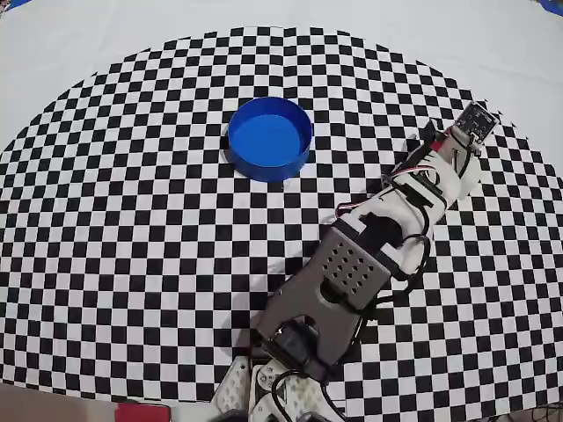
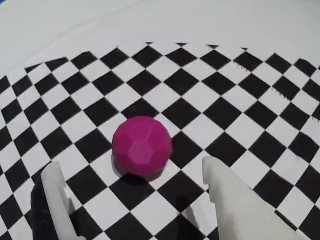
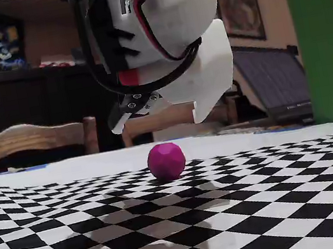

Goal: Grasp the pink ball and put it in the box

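The pink ball (image 2: 142, 146) is a small faceted magenta sphere resting on the checkered cloth. In the wrist view it lies just ahead of my gripper (image 2: 131, 166), between the lines of the two white fingers (image 2: 226, 192), not touching them. In the fixed view the ball (image 3: 166, 161) sits on the cloth below my raised gripper (image 3: 162, 120). The gripper is open and empty. In the overhead view the arm (image 1: 352, 264) reaches to the right and hides the ball. The round blue box (image 1: 269, 138) stands empty, far to the left of the gripper end.
The black-and-white checkered cloth (image 1: 132, 220) covers the table, with plain white cloth (image 1: 88, 44) beyond its curved edge. The ball lies near that edge in the wrist view. A chair (image 3: 27, 139) and a laptop (image 3: 273, 86) stand behind the table.
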Available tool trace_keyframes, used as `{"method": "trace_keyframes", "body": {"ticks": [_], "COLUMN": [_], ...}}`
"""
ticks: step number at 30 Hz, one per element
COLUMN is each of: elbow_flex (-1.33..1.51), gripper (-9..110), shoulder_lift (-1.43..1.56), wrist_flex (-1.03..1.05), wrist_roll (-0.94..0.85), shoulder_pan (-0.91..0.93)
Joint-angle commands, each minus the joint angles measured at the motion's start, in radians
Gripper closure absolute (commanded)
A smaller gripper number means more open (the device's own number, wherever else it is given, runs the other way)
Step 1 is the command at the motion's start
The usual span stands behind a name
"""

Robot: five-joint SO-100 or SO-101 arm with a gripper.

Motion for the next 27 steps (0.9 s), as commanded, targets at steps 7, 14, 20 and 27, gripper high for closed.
{"method": "trace_keyframes", "body": {"ticks": [7,14,20,27], "elbow_flex": [-0.089,-0.137,-0.178,-0.212], "gripper": [69,69,69,69], "shoulder_lift": [-0.017,-0.044,-0.072,-0.106], "wrist_flex": [0.077,0.097,0.114,0.115], "wrist_roll": [-0.006,-0.006,-0.006,-0.006], "shoulder_pan": [0.009,0.009,0.009,0.011]}}
